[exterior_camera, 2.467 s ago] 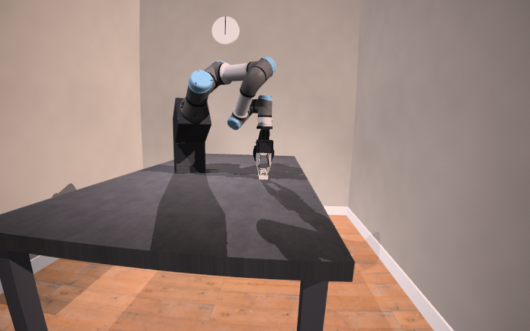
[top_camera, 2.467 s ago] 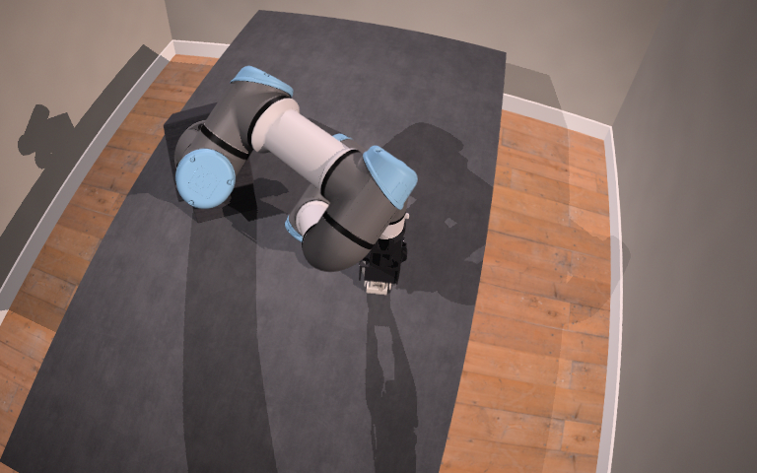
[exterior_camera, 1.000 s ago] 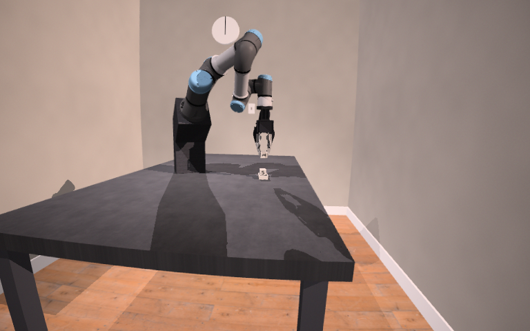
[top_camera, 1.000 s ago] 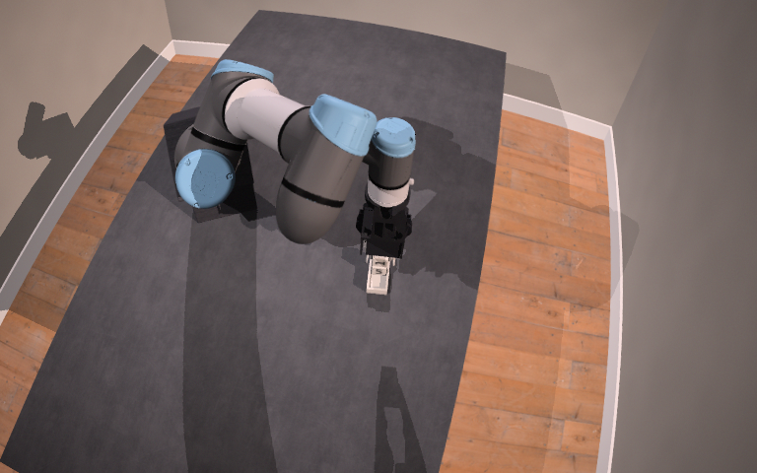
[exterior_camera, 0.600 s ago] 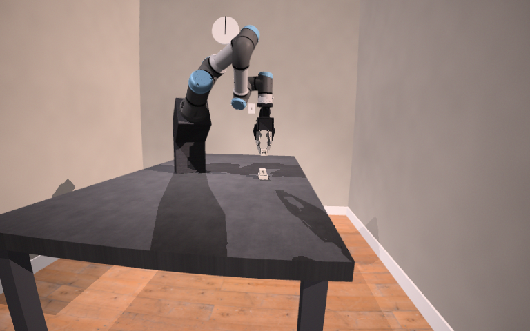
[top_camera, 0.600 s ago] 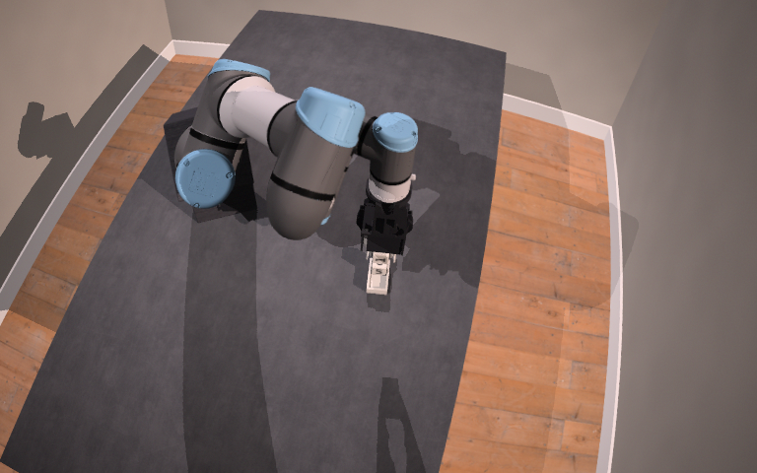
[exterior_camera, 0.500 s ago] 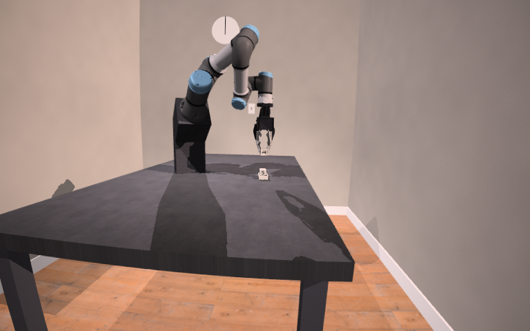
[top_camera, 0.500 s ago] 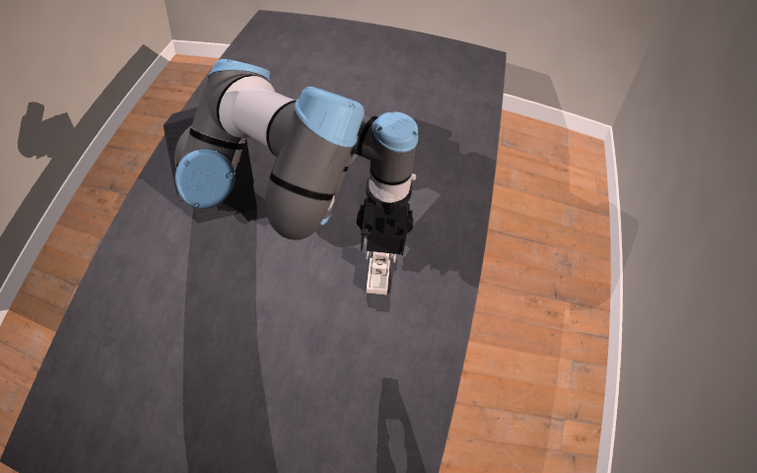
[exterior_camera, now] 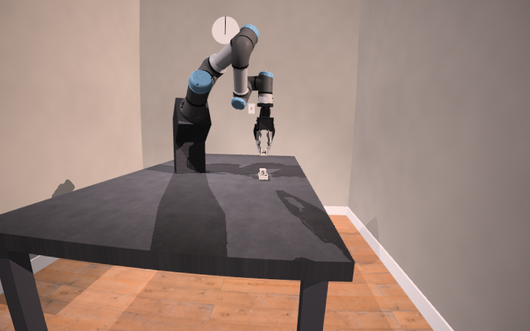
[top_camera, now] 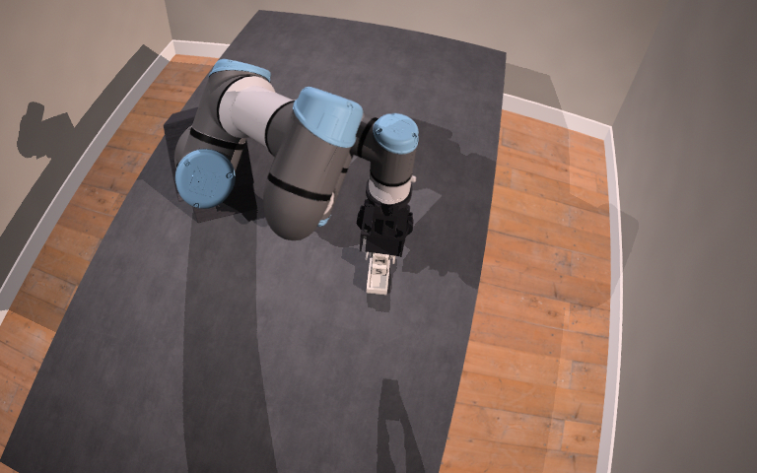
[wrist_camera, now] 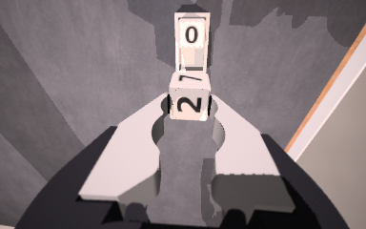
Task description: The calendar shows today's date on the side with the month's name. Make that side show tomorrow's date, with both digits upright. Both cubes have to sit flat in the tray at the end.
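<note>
Cube (wrist_camera: 190,101) between my fingertips, pinched firmly from both sides: that is what my pincer (exterior_camera: 264,149) carries, lifted well above the table (exterior_camera: 116,210). In the wrist view the face turned toward my camera reads 2, and the face next to it seems to read 7, lying on its side.

Straight below me, a little forward along the line of my fingers, sits the tray (top_camera: 378,282). Its long axis runs away from me in the top view, roughly in line with my wrist, so I judge that the coming move is mostly a plain descent with a small shift outward. The other cube (exterior_camera: 263,172) rests in the tray; its upper face reads 0 in the wrist view and the face toward the outside camera reads 5. The slot beside it looks free, though I cannot tell its edges exactly from here.

What matters, I judge, is which of my cube's faces ends up toward the side with the month's name, and whether that digit stands upright. I cannot see the month's name in any view, so I cannot say yet which way to turn.
</note>
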Controlling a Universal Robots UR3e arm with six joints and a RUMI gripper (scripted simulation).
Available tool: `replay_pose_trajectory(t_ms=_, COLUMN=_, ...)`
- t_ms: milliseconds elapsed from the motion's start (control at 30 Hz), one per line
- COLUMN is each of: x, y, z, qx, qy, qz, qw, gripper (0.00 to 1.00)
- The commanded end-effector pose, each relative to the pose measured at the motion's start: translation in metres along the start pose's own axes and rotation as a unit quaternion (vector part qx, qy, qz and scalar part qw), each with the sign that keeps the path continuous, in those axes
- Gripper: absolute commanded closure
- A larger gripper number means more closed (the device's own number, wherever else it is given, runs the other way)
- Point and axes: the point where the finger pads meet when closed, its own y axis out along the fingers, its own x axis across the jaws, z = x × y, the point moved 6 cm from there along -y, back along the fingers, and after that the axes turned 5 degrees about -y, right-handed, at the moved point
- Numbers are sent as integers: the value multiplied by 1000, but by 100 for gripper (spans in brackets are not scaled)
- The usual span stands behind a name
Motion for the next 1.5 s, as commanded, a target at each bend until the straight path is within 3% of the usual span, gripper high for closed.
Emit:
replay_pose_trajectory(t_ms=0, x=0, y=1, z=-6, qx=3, qy=40, qz=2, qw=999, gripper=90)
replay_pose_trajectory(t_ms=200, x=0, y=4, z=-15, qx=7, qy=98, qz=5, qw=995, gripper=90)
replay_pose_trajectory(t_ms=500, x=0, y=8, z=-36, qx=12, qy=222, qz=11, qw=975, gripper=90)
replay_pose_trajectory(t_ms=600, x=-1, y=9, z=-44, qx=14, qy=270, qz=13, qw=963, gripper=90)
replay_pose_trajectory(t_ms=700, x=-1, y=9, z=-44, qx=14, qy=272, qz=13, qw=962, gripper=90)
replay_pose_trajectory(t_ms=767, x=-2, y=11, z=-54, qx=15, qy=324, qz=16, qw=946, gripper=90)
replay_pose_trajectory(t_ms=867, x=-3, y=11, z=-58, qx=15, qy=351, qz=17, qw=936, gripper=90)
replay_pose_trajectory(t_ms=1133, x=-7, y=13, z=-78, qx=15, qy=459, qz=20, qw=888, gripper=90)
replay_pose_trajectory(t_ms=1233, x=-7, y=13, z=-78, qx=15, qy=460, qz=20, qw=888, gripper=90)
replay_pose_trajectory(t_ms=1300, x=-9, y=14, z=-88, qx=15, qy=510, qz=20, qw=860, gripper=90)
replay_pose_trajectory(t_ms=1333, x=-10, y=14, z=-89, qx=15, qy=513, qz=20, qw=858, gripper=90)
replay_pose_trajectory(t_ms=1467, x=-13, y=15, z=-99, qx=14, qy=565, qz=21, qw=825, gripper=90)
